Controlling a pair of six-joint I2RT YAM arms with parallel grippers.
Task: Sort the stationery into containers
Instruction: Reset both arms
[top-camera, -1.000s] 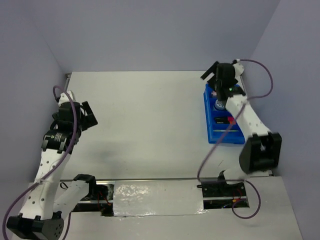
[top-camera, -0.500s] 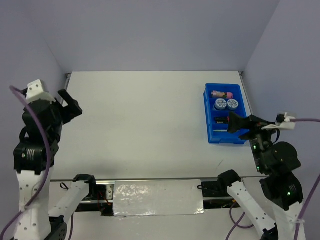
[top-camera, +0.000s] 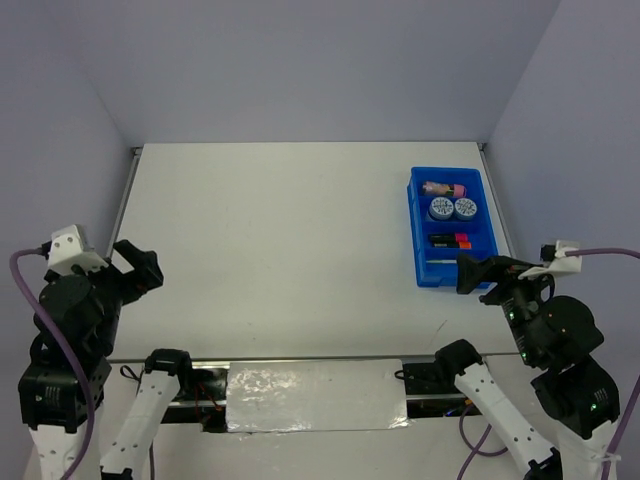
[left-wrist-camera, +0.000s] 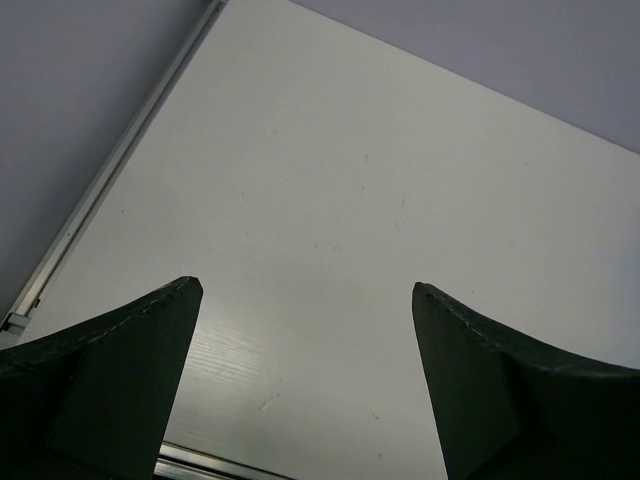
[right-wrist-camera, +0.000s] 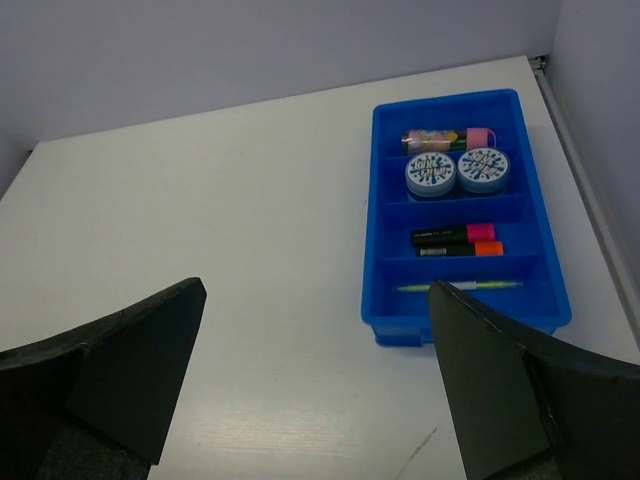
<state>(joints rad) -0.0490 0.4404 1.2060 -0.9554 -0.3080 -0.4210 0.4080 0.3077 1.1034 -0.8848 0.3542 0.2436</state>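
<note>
1. Top view: no brand or label is showing large enough for me to read. I am holding my left gripper (top-camera: 140, 262) raised at the near left edge of the white table (top-camera: 280, 230), its fingers spread wide and gripping nothing. My right gripper (top-camera: 468, 275) is hanging raised by the near right corner of the blue tray (top-camera: 413, 230), also spread wide and carrying nothing. The tray is sitting at the table's far right. It is holding the pink-topped tube (top-camera: 444, 188) in its farthest compartment, the two patterned rolls (top-camera: 441, 208) side by side in the next, then the black highlighters (top-camera: 450, 240).
2. Left wrist view: my two dark fingers (left-wrist-camera: 110, 370) are standing far apart, angled down over the tabletop near its left rail (left-wrist-camera: 120, 165).
3. Right wrist view: I am looking down at the tray past my parted right fingers (right-wrist-camera: 120, 360).
   - The highlighters are carrying pale print along their barrels, too small for me to read. The pink-capped one is lying just beyond the orange-capped one, both caps to the right.
   - The rolls are showing a blue-and-white pattern, with no words I can make out.
   - The tube is wearing a multicoloured wrap, illegible.
   - A thin pale pen (right-wrist-camera: 460, 286) is lying in the nearest compartment.
</note>
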